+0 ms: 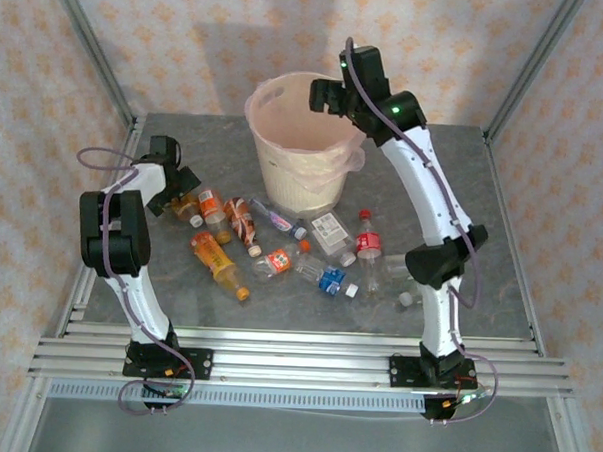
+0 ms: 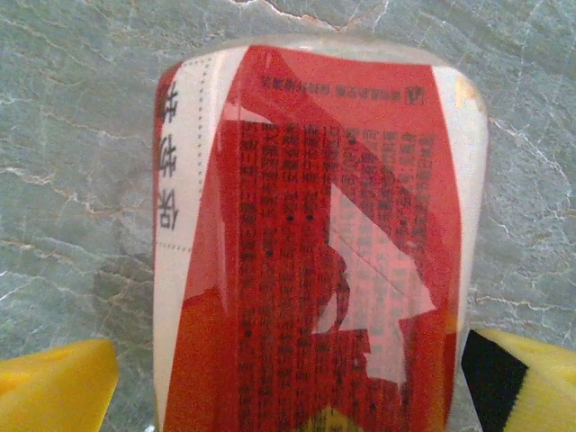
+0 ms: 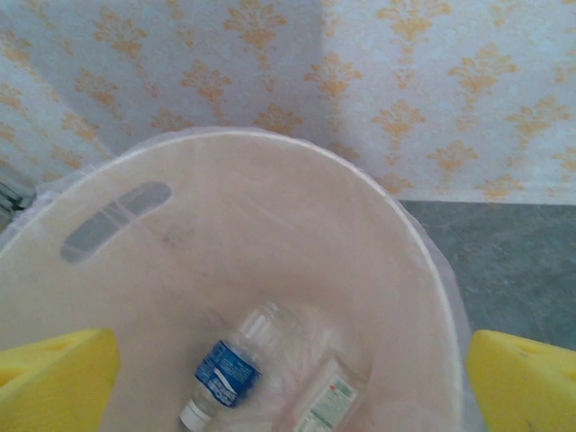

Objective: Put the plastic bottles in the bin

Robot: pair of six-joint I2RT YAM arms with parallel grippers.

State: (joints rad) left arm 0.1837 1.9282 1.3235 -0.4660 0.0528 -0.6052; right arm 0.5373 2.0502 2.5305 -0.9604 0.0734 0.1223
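Top external view: the bin (image 1: pixel 295 181) stands at the far centre of the table (image 1: pixel 503 195). Roughly ten plastic bottles (image 1: pixel 276 261) lie scattered on the table in front of it, between the two arms. The right gripper (image 1: pixel 323 95) hangs over the bin's rim. The left gripper (image 1: pixel 181 196) is down at the left end of the scatter.

Right wrist view: fingers (image 3: pixel 54 378) set wide with nothing between them. Below, on the bin's floor, lie a blue-labelled bottle (image 3: pixel 225 371) and a white-labelled bottle (image 3: pixel 326 407).

Left wrist view: fingers (image 2: pixel 54 387) spread wide to either side of a red-labelled bottle (image 2: pixel 315 252) lying on the table, not yet closed on it.

Progress, as judged: two bottles binned, most of the job ahead.

Obscured: the white-labelled bottle is cut by the frame edge. The red-labelled bottle's cap is out of frame, and whether the right-hand pad touches its label cannot be told. The clear bottles near the right arm are hard to count.
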